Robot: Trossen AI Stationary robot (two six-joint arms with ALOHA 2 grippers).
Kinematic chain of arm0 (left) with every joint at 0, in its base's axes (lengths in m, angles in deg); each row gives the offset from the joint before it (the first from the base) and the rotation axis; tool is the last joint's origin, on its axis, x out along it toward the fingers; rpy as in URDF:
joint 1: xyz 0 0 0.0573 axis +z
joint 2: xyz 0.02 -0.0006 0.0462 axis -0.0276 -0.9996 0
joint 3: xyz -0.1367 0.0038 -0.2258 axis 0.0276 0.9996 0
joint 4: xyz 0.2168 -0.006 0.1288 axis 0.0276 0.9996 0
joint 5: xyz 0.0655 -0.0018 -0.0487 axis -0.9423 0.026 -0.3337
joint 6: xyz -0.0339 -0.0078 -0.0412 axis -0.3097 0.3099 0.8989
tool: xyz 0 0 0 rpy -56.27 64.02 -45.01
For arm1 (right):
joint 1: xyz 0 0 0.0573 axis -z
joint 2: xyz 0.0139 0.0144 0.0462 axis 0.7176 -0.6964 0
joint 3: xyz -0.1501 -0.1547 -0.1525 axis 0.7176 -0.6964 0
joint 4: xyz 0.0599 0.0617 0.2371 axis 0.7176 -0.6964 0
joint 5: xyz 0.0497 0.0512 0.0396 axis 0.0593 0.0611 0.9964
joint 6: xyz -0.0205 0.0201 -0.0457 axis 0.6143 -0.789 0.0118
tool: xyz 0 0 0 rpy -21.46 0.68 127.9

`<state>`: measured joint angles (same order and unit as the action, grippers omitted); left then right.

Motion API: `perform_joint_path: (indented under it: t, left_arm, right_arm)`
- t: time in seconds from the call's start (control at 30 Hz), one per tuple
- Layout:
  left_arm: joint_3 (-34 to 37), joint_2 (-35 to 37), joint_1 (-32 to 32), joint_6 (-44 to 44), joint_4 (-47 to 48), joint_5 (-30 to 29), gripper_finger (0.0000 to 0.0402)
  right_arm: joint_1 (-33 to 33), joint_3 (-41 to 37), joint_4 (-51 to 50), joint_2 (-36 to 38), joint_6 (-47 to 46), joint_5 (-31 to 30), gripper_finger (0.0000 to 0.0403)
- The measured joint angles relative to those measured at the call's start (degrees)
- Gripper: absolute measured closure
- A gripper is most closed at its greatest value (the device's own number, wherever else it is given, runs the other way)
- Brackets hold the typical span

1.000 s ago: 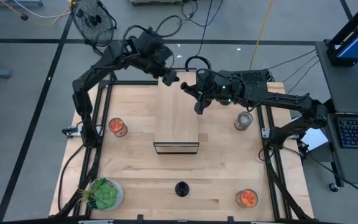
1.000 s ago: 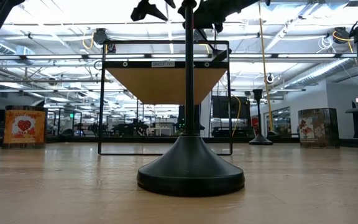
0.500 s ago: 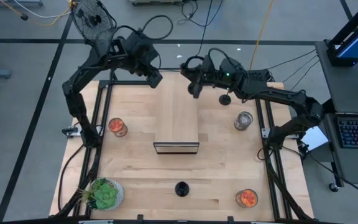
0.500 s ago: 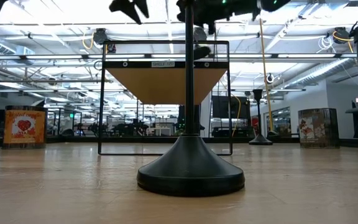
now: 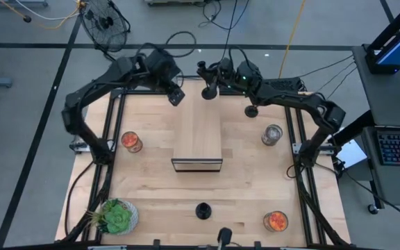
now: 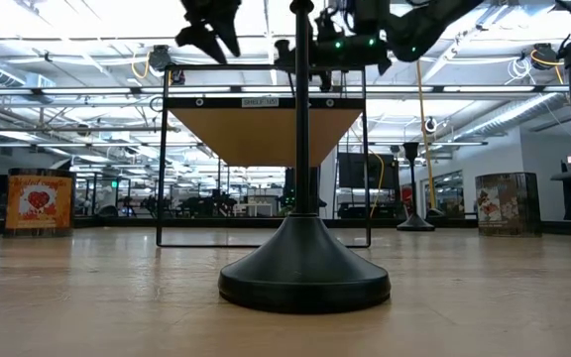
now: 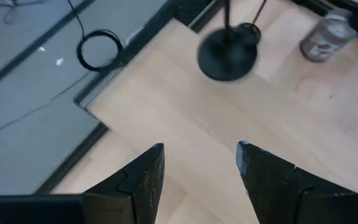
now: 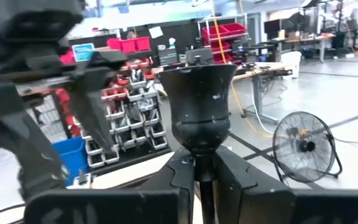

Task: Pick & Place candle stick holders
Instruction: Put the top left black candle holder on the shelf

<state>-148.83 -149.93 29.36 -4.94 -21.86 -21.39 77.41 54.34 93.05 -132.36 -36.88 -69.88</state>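
My right gripper (image 5: 208,78) is shut on a matte-black candle stick holder (image 5: 209,90) over the far end of the wooden shelf (image 5: 196,128). Its cup (image 8: 197,99) rises above the fingers and its round base (image 7: 227,53) shows in the left wrist view. My left gripper (image 5: 176,96) is open and empty just left of it, at the shelf's far left corner. A second holder (image 5: 251,110) stands on its base at the far right. A third (image 5: 202,210) stands on its base near the front edge and fills the low view (image 6: 302,273). My right gripper pinches the holder's thin stem (image 8: 204,190) between its two fingers, just below the cup. The fingers lie level, across the stem, coming from the table's right. The holder stands upright in the hold; whether its base touches the shelf top, I cannot tell.
Glass jars stand at the left (image 5: 132,142), the right (image 5: 272,134) and the front right (image 5: 276,221). A green plant (image 5: 117,217) sits at the front left corner. A dark frame (image 5: 110,139) runs along the table's sides.
My right gripper has gone toward the table's far edge and a little left, carrying the holder from beside the shelf's right side to over its far end. My left gripper has drawn back toward the table's left, off the shelf's far end.
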Motion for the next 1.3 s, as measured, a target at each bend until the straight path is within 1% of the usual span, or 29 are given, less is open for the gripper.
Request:
perform_joint_path:
  t: [0.13,0.27,0.4,0.53,0.67,0.73,0.87,0.97,1.1,1.3]
  left_arm:
    - [12.52,8.13,1.36,2.77,-8.55,0.83,0.0192]
    - [22.7,15.53,1.56,4.7,-17.02,1.03,0.0192]
    - [30.53,20.97,1.45,6.28,-25.22,1.24,0.0192]
    - [36.44,24.84,1.56,8.28,-29.76,1.4,0.0192]
    - [39.73,26.86,1.56,9.96,-31.29,1.41,0.0192]
    - [40.62,27.13,1.56,10.58,-32.07,1.41,0.0192]
    - [40.81,27.11,1.56,10.63,-32.97,1.42,0.0192]
    - [40.81,27.11,1.56,10.61,-32.96,1.4,0.0192]
    - [40.81,27.11,1.56,10.61,-32.96,1.4,0.0192]
    - [40.81,27.11,1.5,10.61,-32.88,1.4,0.0192]
  right_arm:
    - [1.28,0.0,0.37,-2.03,-0.08,-0.01,0.0381]
    - [2.24,-0.02,0.54,-3.48,0.67,-0.15,0.0381]
    - [3.06,0.0,2.02,-4.36,0.77,-0.48,0.0381]
    - [3.37,0.0,3.95,-5.21,1.12,-3.18,0.0381]
    - [3.69,0.0,5.12,-5.24,0.97,-3.71,0.0381]
    - [3.67,0.0,5.39,-5.24,1.3,-5.83,0.0381]
    - [3.61,0.0,5.15,-5.28,1.69,-9.28,0.0375]
    - [3.48,0.0,5.73,-5.75,1.75,-10.79,0.0379]
    - [3.23,-0.05,6.48,-7.43,0.97,-10.62,0.0382]
    - [2.95,-0.07,7.28,-8.11,0.91,-11.63,0.0367]
